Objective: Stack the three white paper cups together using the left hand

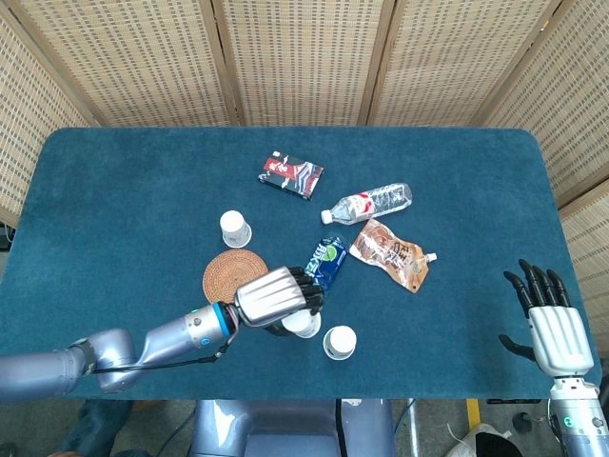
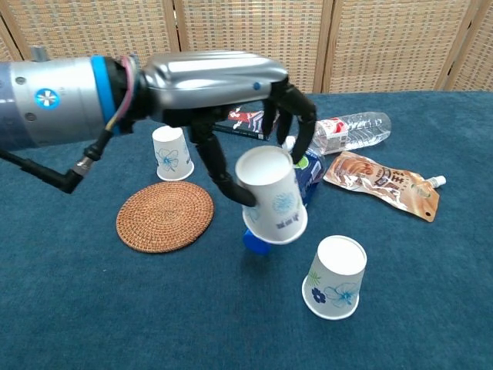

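The left arm point(image 1: 143, 345) reaches in from the lower left corner of the table point(image 1: 114, 190) and stretches toward its near middle. The left hand point(image 2: 223, 85) hangs above the table with its silver back turned up and its dark fingers point(image 2: 296, 116) curled down around an upside-down paper cup point(image 2: 271, 195), holding it clear of the surface. The right hand point(image 1: 549, 319) hovers over the table's right near corner, palm side down, fingers spread and straight, holding nothing.

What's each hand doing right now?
Left hand: holding a white paper cup, lifted off the table.
Right hand: open, fingers spread, holding nothing.
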### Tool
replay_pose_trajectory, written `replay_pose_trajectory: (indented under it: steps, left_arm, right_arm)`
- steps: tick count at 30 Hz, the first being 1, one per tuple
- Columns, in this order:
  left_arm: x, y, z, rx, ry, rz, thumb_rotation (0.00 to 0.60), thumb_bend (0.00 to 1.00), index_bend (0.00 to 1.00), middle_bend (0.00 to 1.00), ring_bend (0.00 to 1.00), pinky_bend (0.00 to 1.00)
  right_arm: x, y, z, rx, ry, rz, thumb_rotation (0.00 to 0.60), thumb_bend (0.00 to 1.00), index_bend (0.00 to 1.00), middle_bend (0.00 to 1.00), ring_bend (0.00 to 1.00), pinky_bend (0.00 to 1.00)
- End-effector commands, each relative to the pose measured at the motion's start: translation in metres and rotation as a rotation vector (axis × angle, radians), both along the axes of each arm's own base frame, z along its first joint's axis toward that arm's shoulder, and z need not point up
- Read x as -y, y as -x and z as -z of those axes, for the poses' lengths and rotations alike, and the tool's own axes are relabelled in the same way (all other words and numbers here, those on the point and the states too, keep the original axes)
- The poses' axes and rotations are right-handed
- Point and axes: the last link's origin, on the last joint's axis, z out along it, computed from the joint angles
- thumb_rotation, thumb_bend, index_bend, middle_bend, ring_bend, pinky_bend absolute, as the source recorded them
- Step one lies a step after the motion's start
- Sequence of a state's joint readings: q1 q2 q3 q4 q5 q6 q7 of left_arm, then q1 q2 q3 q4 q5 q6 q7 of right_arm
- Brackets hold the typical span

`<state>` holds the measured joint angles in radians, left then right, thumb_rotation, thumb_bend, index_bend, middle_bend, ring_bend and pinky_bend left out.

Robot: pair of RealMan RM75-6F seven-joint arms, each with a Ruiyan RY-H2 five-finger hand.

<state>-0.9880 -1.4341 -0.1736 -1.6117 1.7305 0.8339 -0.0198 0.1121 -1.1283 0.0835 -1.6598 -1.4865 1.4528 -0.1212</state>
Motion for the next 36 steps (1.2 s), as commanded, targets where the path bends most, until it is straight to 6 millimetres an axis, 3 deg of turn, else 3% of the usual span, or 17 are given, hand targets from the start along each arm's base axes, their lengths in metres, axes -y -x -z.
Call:
replay_pose_trajectory:
  steps: [1, 18, 26, 29, 33, 36]
  left_arm:
    - [0.000, -0.015, 0.010, -0.001, 0.018, 0.010, 0.600, 0.13, 0.54, 0.40, 0.40, 0.39]
    - [0.005, -0.051, 0.041, -0.035, 0.060, 0.058, 0.600, 0.09, 0.54, 0.40, 0.40, 0.39]
    - [0.008, -0.055, 0.055, -0.086, 0.064, 0.065, 0.600, 0.06, 0.51, 0.39, 0.39, 0.38]
    - [0.009, -0.053, 0.058, -0.100, 0.062, 0.066, 0.600, 0.01, 0.42, 0.29, 0.28, 0.32]
    - [0.009, -0.051, 0.060, -0.104, 0.077, 0.041, 0.600, 0.00, 0.15, 0.07, 0.05, 0.14]
    - [0.006, -0.051, 0.055, -0.084, 0.078, 0.022, 0.600, 0.00, 0.02, 0.00, 0.00, 0.03]
  right_arm:
    - [0.001, 0.001, -0.001, -0.008, 0.010, 0.003, 0.600, 0.00, 0.16, 0.00, 0.00, 0.00]
    - [-0.001, 0.002, 0.002, -0.028, 0.011, 0.002, 0.600, 0.00, 0.16, 0.00, 0.00, 0.00]
    - [-0.001, 0.002, 0.000, -0.022, 0.016, 0.002, 0.600, 0.00, 0.16, 0.00, 0.00, 0.00]
    - [-0.001, 0.002, 0.000, -0.021, 0.014, 0.004, 0.600, 0.00, 0.16, 0.00, 0.00, 0.00]
    - [-0.001, 0.002, 0.001, -0.020, 0.011, 0.002, 0.600, 0.00, 0.16, 0.00, 0.00, 0.00]
    - [-0.002, 0.002, 0.001, -0.020, 0.010, 0.002, 0.600, 0.00, 0.16, 0.00, 0.00, 0.00]
